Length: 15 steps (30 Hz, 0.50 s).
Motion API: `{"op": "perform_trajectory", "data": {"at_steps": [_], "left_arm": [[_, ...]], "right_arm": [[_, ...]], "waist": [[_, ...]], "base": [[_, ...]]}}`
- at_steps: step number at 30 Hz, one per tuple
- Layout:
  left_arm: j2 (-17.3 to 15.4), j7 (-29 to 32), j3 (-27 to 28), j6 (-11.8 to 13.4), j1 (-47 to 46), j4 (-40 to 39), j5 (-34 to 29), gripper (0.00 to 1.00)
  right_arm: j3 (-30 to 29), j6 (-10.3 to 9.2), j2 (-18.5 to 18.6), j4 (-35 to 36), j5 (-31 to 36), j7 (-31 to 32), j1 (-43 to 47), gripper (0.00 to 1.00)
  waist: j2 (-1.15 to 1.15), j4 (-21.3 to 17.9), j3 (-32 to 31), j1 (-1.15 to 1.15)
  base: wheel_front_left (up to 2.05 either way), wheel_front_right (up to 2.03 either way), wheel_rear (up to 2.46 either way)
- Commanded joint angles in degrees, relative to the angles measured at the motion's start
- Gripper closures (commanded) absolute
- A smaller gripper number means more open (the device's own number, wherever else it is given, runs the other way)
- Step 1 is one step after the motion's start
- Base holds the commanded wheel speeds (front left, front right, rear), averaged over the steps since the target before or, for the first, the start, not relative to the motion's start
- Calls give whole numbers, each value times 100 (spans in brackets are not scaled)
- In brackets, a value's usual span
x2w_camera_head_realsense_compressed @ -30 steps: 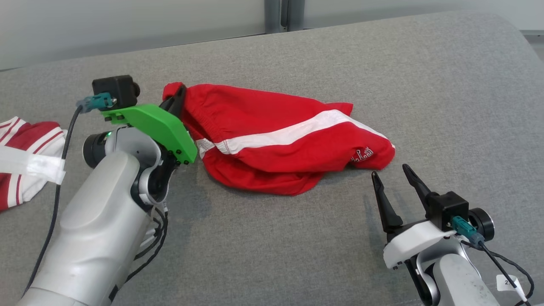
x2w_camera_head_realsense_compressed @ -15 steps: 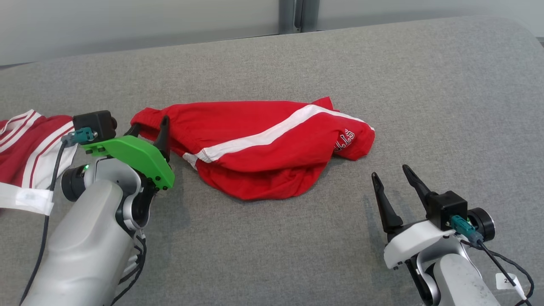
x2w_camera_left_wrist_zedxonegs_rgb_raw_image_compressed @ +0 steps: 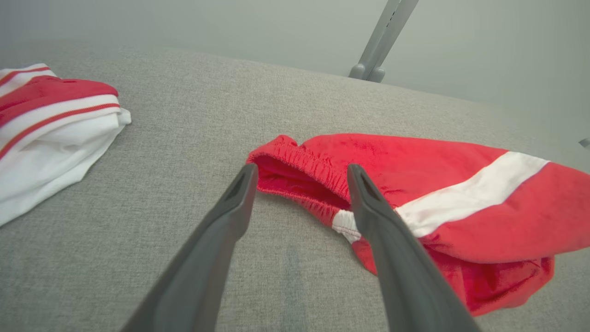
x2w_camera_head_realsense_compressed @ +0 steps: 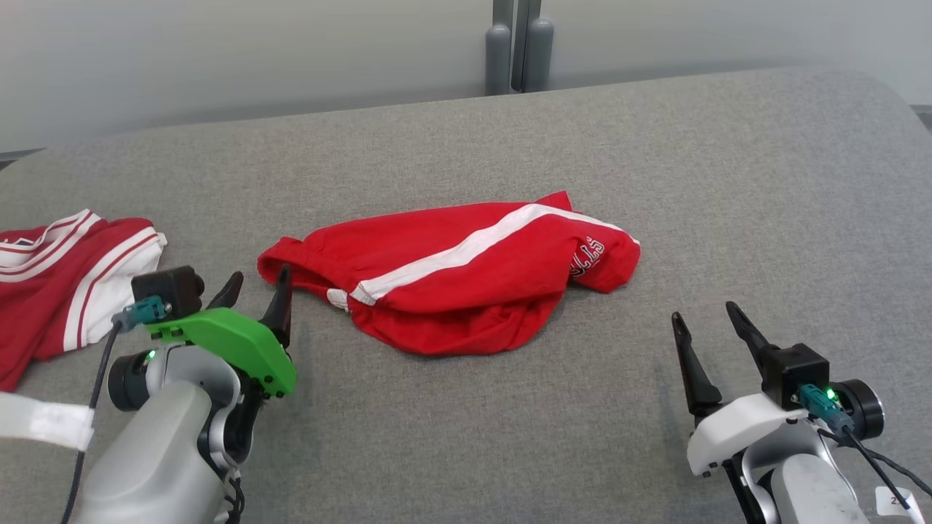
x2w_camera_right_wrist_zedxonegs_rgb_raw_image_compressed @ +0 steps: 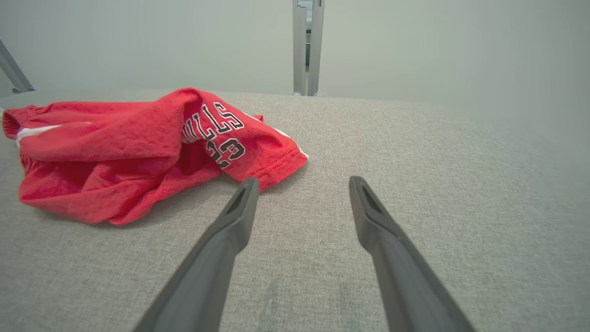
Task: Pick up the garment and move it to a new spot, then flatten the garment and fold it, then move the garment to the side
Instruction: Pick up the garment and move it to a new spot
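Item: we list one red garment (x2w_camera_head_realsense_compressed: 466, 291), white-striped and crumpled, lying mid-surface (x2w_camera_head_realsense_compressed: 728, 182). Its waistband end sits just beside our left tool (x2w_camera_head_realsense_compressed: 260, 275); we cannot tell whether they touch. That tool stands wide, holding nothing. Our right tool (x2w_camera_head_realsense_compressed: 704, 311), likewise wide and empty, stands near the lettered leg end. A red-and-white garment (x2w_camera_head_realsense_compressed: 65, 291) lies at far left.

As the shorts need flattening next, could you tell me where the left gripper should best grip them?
Probably the waistband of the shorts, from their left end: its gathered elastic rim gapes open toward the open left gripper, offering a raised edge one finger could slip under.
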<state>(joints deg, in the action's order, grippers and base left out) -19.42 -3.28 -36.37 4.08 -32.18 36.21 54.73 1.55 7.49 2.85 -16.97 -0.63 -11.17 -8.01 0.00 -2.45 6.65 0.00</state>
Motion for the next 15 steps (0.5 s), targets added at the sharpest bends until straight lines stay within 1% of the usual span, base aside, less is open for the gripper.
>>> {"op": "perform_trajectory", "data": {"at_steps": [1, 5, 7, 11, 14, 15], "left_arm": [[-59, -186, 22, 48, 199, -96, -67, 0], [-116, -897, 77, 132, 561, -545, -305, 0], [-101, -1073, 114, 169, 777, -788, -427, 0], [-30, -1192, 358, 217, 1198, -1319, -684, 0], [87, -1190, 764, 230, 1581, -1864, -1100, 0], [130, -1187, 889, 190, 1731, -2021, -1257, 0]], "right_arm": [[-61, 0, 9, 53, 36, 13, 99, 0], [-199, 0, 6, 164, -97, 7, 217, 0], [-185, 0, 8, 218, -111, -33, 249, 0], [-172, -1, 10, 272, -426, -125, 341, 0], [-326, -1, 11, 238, -521, -111, 397, 0], [-344, -1, 6, 241, -501, -118, 411, 0]], "waist": [[0, 43, -111, 0], [0, 101, -247, 0], [0, 139, -309, 0], [0, 214, -422, 0], [0, 282, -503, 0], [0, 303, -532, 0]], "base": [[0, 0, 0], [0, 0, 0], [0, 0, 0], [0, 0, 0], [0, 0, 0], [0, 0, 0]]}}
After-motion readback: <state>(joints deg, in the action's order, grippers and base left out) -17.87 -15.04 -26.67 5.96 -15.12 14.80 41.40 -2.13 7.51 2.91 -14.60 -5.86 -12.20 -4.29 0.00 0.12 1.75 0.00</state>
